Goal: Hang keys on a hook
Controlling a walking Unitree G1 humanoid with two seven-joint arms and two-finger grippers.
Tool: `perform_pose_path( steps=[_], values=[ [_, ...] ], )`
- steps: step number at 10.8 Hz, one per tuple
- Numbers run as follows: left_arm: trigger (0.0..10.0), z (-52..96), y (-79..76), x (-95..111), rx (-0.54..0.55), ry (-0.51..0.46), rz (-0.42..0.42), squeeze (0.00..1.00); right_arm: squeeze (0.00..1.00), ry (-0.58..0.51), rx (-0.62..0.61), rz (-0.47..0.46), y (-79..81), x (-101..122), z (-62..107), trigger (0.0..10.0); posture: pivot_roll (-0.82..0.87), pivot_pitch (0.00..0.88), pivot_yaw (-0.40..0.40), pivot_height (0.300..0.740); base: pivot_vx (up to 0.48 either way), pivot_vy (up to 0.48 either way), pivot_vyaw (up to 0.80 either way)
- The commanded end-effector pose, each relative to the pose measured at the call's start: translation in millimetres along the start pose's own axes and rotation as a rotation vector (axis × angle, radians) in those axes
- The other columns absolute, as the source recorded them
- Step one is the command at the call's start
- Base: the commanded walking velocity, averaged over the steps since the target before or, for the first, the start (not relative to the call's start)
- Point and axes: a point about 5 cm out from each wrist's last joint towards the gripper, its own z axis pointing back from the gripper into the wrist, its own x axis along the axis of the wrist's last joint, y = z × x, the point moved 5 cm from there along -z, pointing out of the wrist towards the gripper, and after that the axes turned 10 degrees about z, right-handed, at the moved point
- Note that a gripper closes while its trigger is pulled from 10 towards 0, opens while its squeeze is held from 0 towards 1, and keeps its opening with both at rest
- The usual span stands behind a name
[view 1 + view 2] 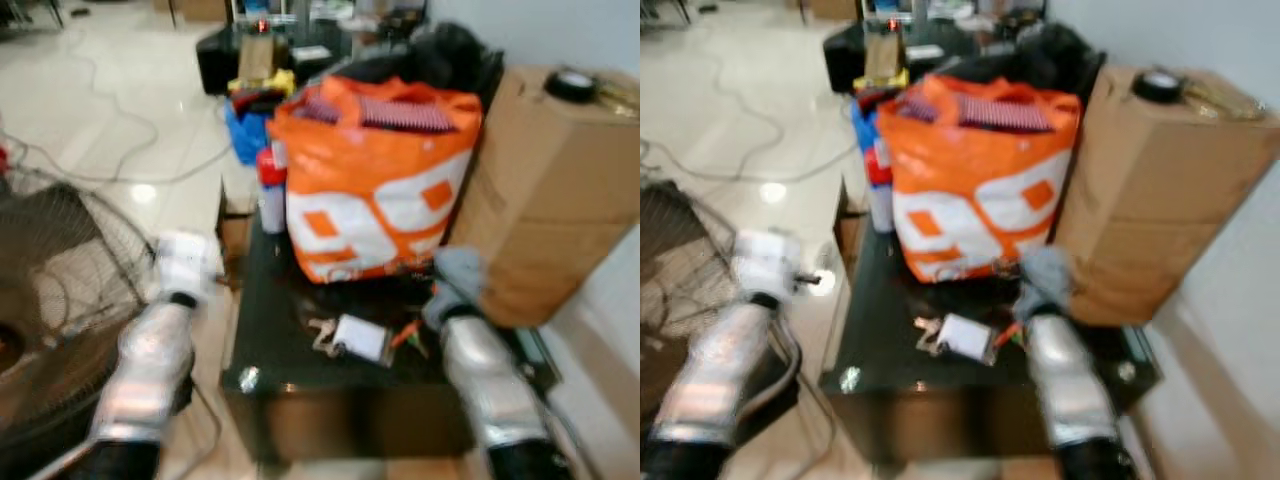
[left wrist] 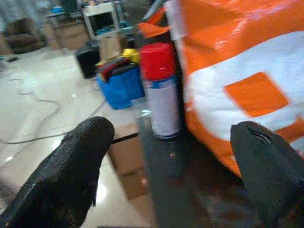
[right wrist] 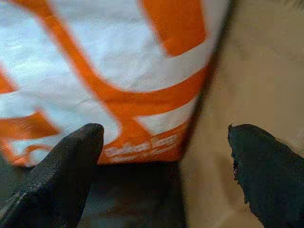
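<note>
On the dark table (image 1: 270,360) stands an orange-and-white bag (image 1: 375,185), beside a cardboard box (image 1: 550,190). Both grippers, left (image 2: 166,156) and right (image 3: 166,161), hold their fingers spread wide near the bag. Smallest, the keys (image 1: 355,338) lie before the bag.

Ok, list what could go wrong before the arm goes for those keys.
1. The keys lie just in front of the orange bag; the right gripper, jaws open and aimed at the bag, may snag it.
2. The keys lie near the black table's front edge and could be pushed off.
3. The spray can stands beside the bag, ahead of the open left gripper; a sweep might topple it.
</note>
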Motion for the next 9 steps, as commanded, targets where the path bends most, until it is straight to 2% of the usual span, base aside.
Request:
perform_pose_path(
  steps=[1,5,6,7,9],
  values=[
    [10.0,-0.2,12.1,6.6,0.032,-0.016,-0.015,0.77,1.0,-0.024,0.017,-0.005,8.6,9.1,-1.7,10.0,0.02,0.0,-0.01,0.74,0.315,0.0,0.0],
    [10.0,-1.0,10.6,4.4,0.029,-0.012,-0.016,0.76,1.0,-0.004,0.004,-0.023,6.7,5.0,-1.7,10.0,0.01,0.0,-0.018,0.74,0.308,0.0,0.0],
    [10.0,-2.2,8.3,1.3,0.013,0.002,-0.032,0.76,1.0,-0.003,-0.009,-0.024,3.7,4.1,-1.2,10.0,0.01,0.0,-0.023,0.74,0.0,0.0,0.0],
    [10.0,-3.0,5.1,-1.7,-0.02,0.014,-0.051,0.74,0.04,0.007,-0.001,-0.023,3.4,2.1,-0.5,10.0,0.01,0.0,-0.028,0.74,0.0,0.0,0.0],
    [10.0,-1.2,-15.0,-16.6,-0.247,0.079,-0.128,0.75,0.0,0.09,0.067,-0.062,10.5,-14.9,3.6,10.0,0.0,0.0,-0.039,0.74,0.0,0.0,0.0]
  ],
)
